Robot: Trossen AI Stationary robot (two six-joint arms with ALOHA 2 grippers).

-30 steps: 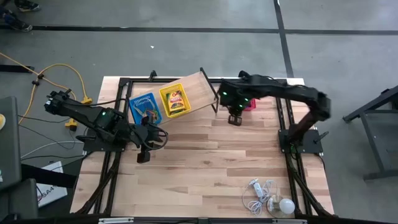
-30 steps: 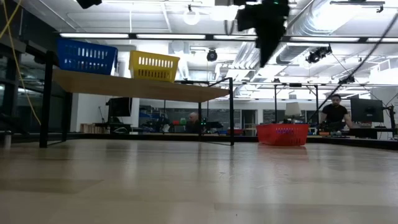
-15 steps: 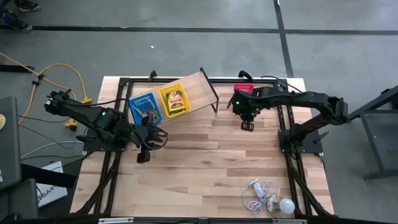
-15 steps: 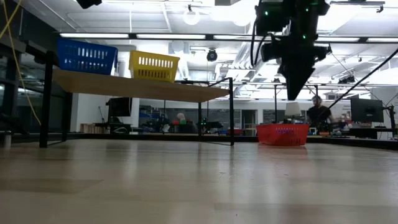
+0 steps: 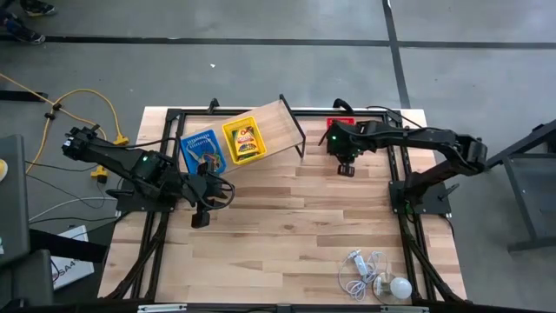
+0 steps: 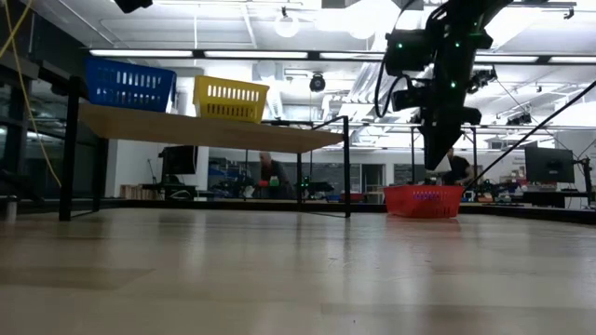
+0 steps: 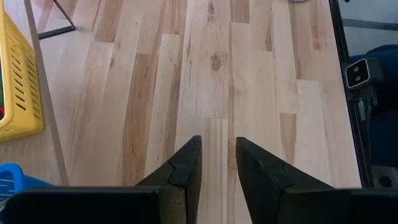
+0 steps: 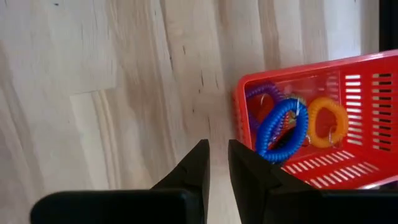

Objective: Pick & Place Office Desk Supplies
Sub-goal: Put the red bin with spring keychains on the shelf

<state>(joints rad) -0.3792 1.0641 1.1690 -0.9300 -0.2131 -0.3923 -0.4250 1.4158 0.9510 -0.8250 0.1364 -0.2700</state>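
my right gripper [image 8: 217, 163] hangs beside the small red plastic basket [image 8: 348, 118], fingers a narrow gap apart, holding nothing. coiled loops, blue [image 8: 278, 127], orange and purple, lie inside it. dropping from here, i judge a finger could catch the rim and shove or tip it. my left gripper [image 7: 217, 163] waits slightly parted, empty, over the light wooden table [image 7: 261, 93]

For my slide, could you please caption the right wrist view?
Right gripper, empty, fingers slightly apart, above the wooden table beside the red basket holding blue, orange and purple coil loops.
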